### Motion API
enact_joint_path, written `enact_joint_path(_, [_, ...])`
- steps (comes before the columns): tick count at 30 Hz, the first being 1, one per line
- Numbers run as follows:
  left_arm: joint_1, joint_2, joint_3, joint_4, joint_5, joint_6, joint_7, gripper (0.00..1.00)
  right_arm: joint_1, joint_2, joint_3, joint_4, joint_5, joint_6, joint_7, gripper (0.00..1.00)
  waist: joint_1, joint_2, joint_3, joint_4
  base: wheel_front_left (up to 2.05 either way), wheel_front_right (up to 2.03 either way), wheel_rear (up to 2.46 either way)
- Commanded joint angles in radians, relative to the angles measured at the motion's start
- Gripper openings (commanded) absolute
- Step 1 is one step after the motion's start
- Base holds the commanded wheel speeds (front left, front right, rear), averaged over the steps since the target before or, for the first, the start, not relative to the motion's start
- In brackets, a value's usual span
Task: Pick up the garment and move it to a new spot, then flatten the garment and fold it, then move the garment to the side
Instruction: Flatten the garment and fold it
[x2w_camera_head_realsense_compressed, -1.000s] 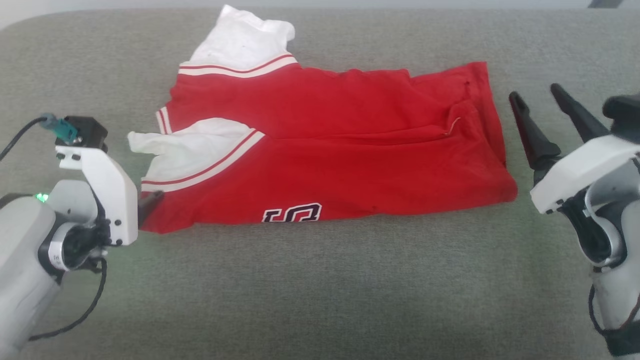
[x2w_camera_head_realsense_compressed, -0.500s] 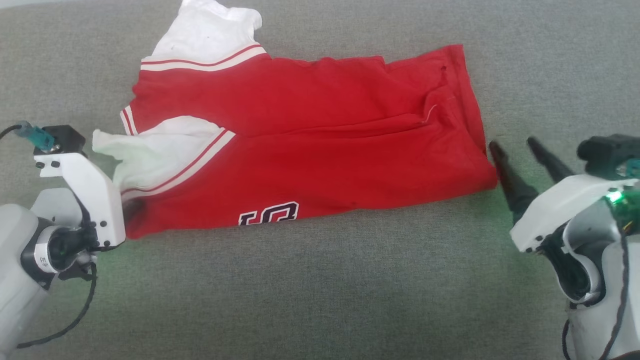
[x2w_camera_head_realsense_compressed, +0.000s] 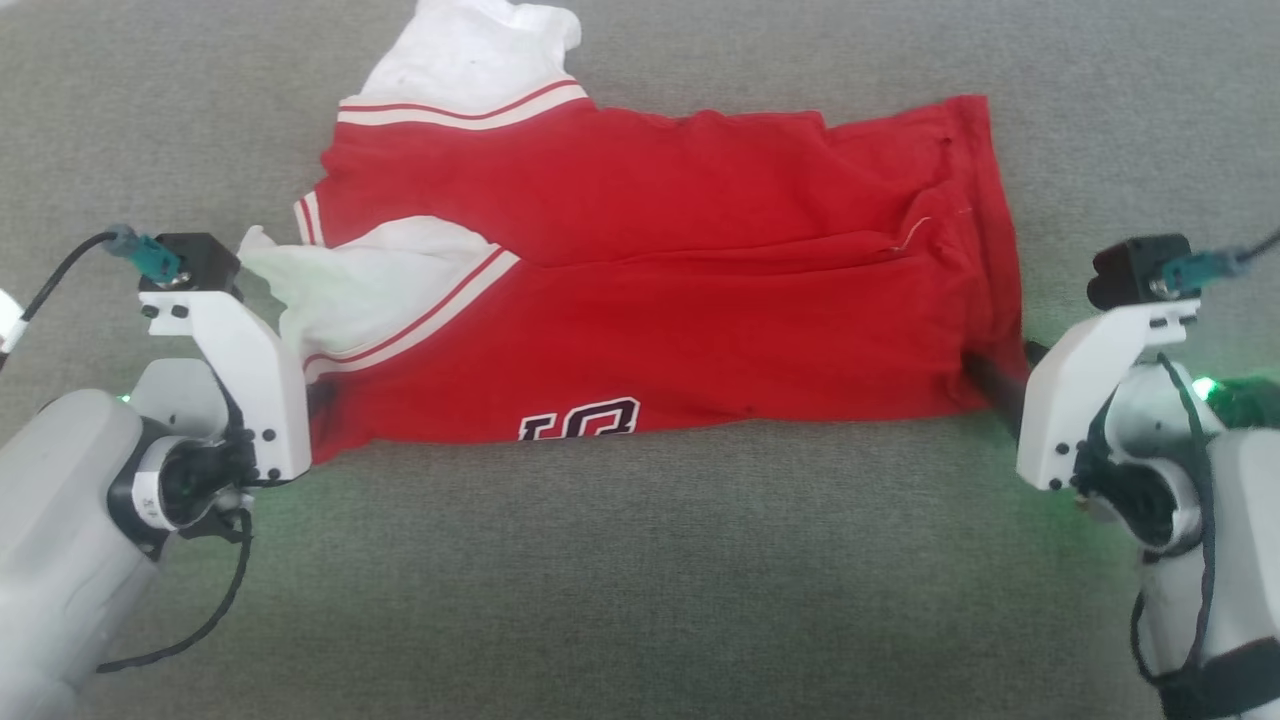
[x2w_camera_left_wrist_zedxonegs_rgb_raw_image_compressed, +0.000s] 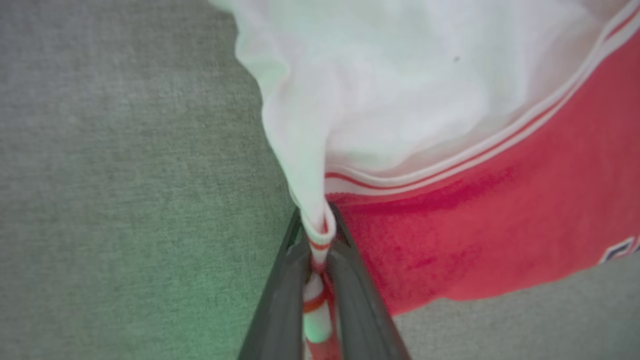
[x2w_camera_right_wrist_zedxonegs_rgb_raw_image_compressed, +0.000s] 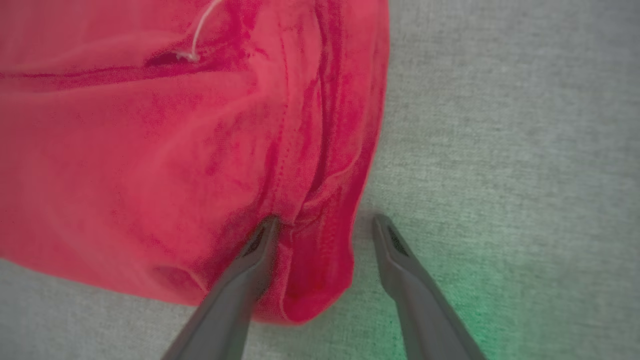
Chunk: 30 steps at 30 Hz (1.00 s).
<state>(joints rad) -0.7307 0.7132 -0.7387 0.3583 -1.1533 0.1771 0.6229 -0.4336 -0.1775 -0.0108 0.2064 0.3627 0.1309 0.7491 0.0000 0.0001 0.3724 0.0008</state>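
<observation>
Folding, I judge. Red jersey shirt with white sleeves lies between left fingers, clenched on striped trim, and right fingers, released astride hem corner, one perhaps underneath. Next: clench right, lift together.

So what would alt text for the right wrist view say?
Right gripper open around a corner of the red shirt: one dark finger on the cloth, the other on the grey surface beside it.

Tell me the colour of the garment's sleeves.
White sleeves; best seen in the left wrist view.
</observation>
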Motion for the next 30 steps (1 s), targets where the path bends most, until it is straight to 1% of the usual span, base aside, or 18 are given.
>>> enact_joint_path(1, [0.030,-0.025,-0.033,0.012,0.009,-0.007,0.014,0.00,0.022,0.010,0.012,0.030,-0.014,-0.001,0.026,0.00,0.0000,-0.0001,0.000,0.004,0.00,0.00,0.00])
enact_joint_path(4, [0.029,-0.033,-0.035,0.020,0.011,-0.018,0.006,0.00,0.018,0.014,0.006,0.041,-0.015,-0.001,0.111,0.00,0.0000,-0.0001,-0.004,0.015,0.00,0.00,0.00])
enact_joint_path(8, [0.028,-0.030,-0.032,0.023,0.007,-0.024,0.006,0.00,0.007,0.005,0.003,-0.004,0.002,0.000,0.188,0.00,0.0000,-0.0001,-0.015,0.024,0.00,0.00,0.00])
enact_joint_path(10, [0.026,-0.020,-0.027,0.018,0.004,-0.020,0.007,0.00,0.007,-0.015,0.002,-0.033,0.009,0.000,0.213,0.00,0.0000,-0.0001,-0.023,0.027,0.00,0.00,0.00])
enact_joint_path(14, [0.019,0.004,-0.012,-0.007,0.001,0.002,0.013,0.00,0.006,-0.045,-0.015,-0.097,0.013,-0.001,0.251,0.00,0.0000,-0.0001,-0.041,0.034,0.00,0.00,0.00])
enact_joint_path(16, [0.021,0.020,-0.006,-0.032,-0.001,0.016,0.019,0.00,0.016,-0.069,-0.019,-0.127,0.017,-0.001,0.273,0.00,0.0000,-0.0001,-0.050,0.037,0.00,0.00,0.00])
enact_joint_path(20, [0.045,0.062,-0.001,-0.103,-0.002,0.045,0.036,0.00,0.047,-0.081,-0.041,-0.199,0.041,-0.001,0.325,0.00,0.0000,-0.0001,-0.069,0.040,0.00,0.00,0.00])
enact_joint_path(23, [0.070,0.098,0.005,-0.176,-0.005,0.076,0.048,0.00,0.086,-0.096,-0.053,-0.263,0.058,-0.001,0.366,0.00,0.0000,-0.0001,-0.079,0.043,0.00,0.00,0.00])
enact_joint_path(28, [0.148,0.160,0.012,-0.319,-0.018,0.139,0.050,0.00,0.172,-0.098,-0.084,-0.381,0.086,-0.001,0.423,0.00,0.0000,-0.0001,-0.084,0.041,0.00,0.00,0.00])
enact_joint_path(30, [0.187,0.187,0.008,-0.375,-0.020,0.163,0.052,0.00,0.217,-0.084,-0.097,-0.422,0.098,-0.001,0.442,0.00,0.0000,-0.0001,-0.082,0.039,0.00,0.00,0.00])
